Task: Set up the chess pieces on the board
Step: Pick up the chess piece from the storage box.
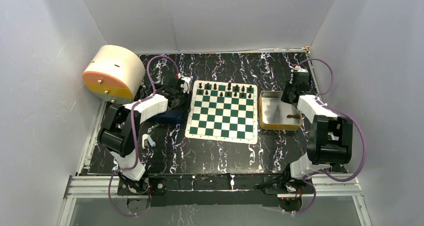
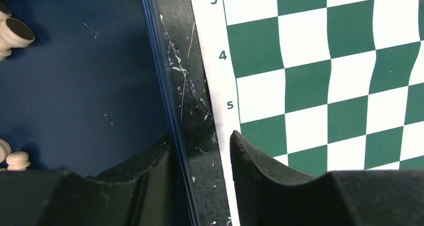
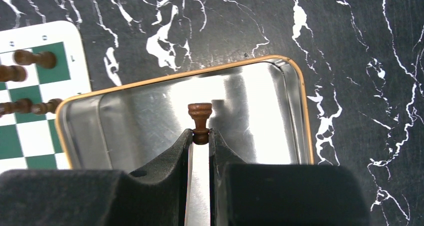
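The green and white board lies mid-table, with several dark chess pieces standing along its far rows. My right gripper is shut on a small brown pawn, holding it by the head over the gold tin tray. One more dark piece lies in that tray. My left gripper is open and empty. It straddles the rim of a blue tray beside the board's numbered left border.
White chess pieces lie in the blue tray left of the board. A cream and orange cylinder stands at the back left. White walls close in the black marbled table on three sides.
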You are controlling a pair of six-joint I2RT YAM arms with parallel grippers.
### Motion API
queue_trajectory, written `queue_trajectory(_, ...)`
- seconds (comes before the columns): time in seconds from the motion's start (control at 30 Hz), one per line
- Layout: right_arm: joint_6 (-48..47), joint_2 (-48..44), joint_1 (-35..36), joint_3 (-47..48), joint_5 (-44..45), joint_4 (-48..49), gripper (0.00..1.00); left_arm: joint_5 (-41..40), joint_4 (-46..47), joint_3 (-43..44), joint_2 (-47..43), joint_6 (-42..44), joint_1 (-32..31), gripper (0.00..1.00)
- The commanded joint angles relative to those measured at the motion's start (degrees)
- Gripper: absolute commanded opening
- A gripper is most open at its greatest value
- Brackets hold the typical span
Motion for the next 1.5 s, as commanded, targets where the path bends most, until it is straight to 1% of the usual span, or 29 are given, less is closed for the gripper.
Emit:
queue_trajectory(0.0, 2.73, -3.98, 0.1, 3.35, -3.93, -0.85, 0.15, 2.79, 0.8, 1.88, 0.24, -0.91, -0.15, 0.38)
queue_trajectory(0.1, 3.76, -5.1, 1.13, 3.83, -5.26, -1.17, 0.15, 2.6, 0.73, 1.7, 0.3, -1.33, -0.16, 0.39)
queue_trajectory(0.2, 4.19, -5.79, 2.48, 4.73, -5.96, -2.22, 0.15, 2.11, 0.51, 2.06, -0.21, -1.9, -0.16, 0.42)
queue_trajectory(0.37, 4.9, -8.34, 6.81, 5.66, -10.44, -3.37, 0.15, 3.17, -2.72, 6.03, -1.74, -3.65, -0.16, 0.47)
queue_trajectory(0.47, 5.18, -10.26, 10.86, 5.7, -12.65, -3.73, 0.15, 3.94, -4.62, 9.01, -3.44, -4.18, -0.16, 0.55)
queue_trajectory(0.6, 6.53, -12.76, 17.02, 5.25, -14.3, -4.86, 0.15, 6.79, -5.75, 11.89, -6.22, -3.51, -0.16, 0.56)
queue_trajectory(0.67, 7.2, -14.22, 19.14, 4.27, -18.43, -3.71, 0.15, 9.85, -5.5, 12.38, -7.77, -1.82, -0.16, 0.56)
queue_trajectory(0.77, 7.43, -15.91, 21.12, 2.71, -28.43, -2.59, 0.15, 18.04, -2.79, 10.85, -11.06, 2.99, -0.16, 0.56)
queue_trajectory(0.83, 7.54, -17.18, 21.42, 1.19, -34.05, -1.86, 0.15, 23.8, 1.12, 7.68, -14.85, 10.14, -0.23, 0.55)
queue_trajectory(0.9, 7.54, -18.62, 21.59, -0.1, -37.62, -2.38, 0.15, 28.79, 5.81, 3.82, -18.1, 15.89, -0.33, 0.53)
queue_trajectory(1.0, 7.62, -20.42, 21.76, -0.73, -41.55, -4.19, 0.15, 33.8, 10.78, -0.59, -22.28, 24.55, -0.87, 0.48)
queue_trajectory(1.07, 8.15, -21.21, 22.06, -1.04, -44.31, -5.07, 0.15, 36.87, 12.12, -2.62, -23.79, 30.07, -1.68, 0.48)
queue_trajectory(1.13, 9.65, -21.88, 22.33, -1.88, -47.06, -4.78, 0.15, 40.13, 12.18, -3.66, -24.44, 35.72, -2.62, 0.5)
queue_trajectory(1.23, 12.51, -21.82, 22.95, -2.45, -49.41, -4.8, 0.15, 42.15, 12.18, -4.99, -25.43, 43.3, -5.17, 0.55)
queue_trajectory(1.3, 13.05, -21.04, 23.5, -2.02, -51.53, -5.34, 0.16, 41.03, 12.18, -5.54, -25.83, 46.7, -7.23, 0.57)
queue_trajectory(1.4, 13.6, -19.82, 24.43, -1.42, -53.18, -6.46, 0.16, 36.76, 11.88, -5.15, -25.18, 48.0, -10.18, 0.57)
queue_trajectory(1.47, 13.92, -18.96, 24.91, -1.01, -53.19, -7.52, 0.16, 37.7, 9.47, -4.04, -24.25, 49.52, -11.17, 0.57)
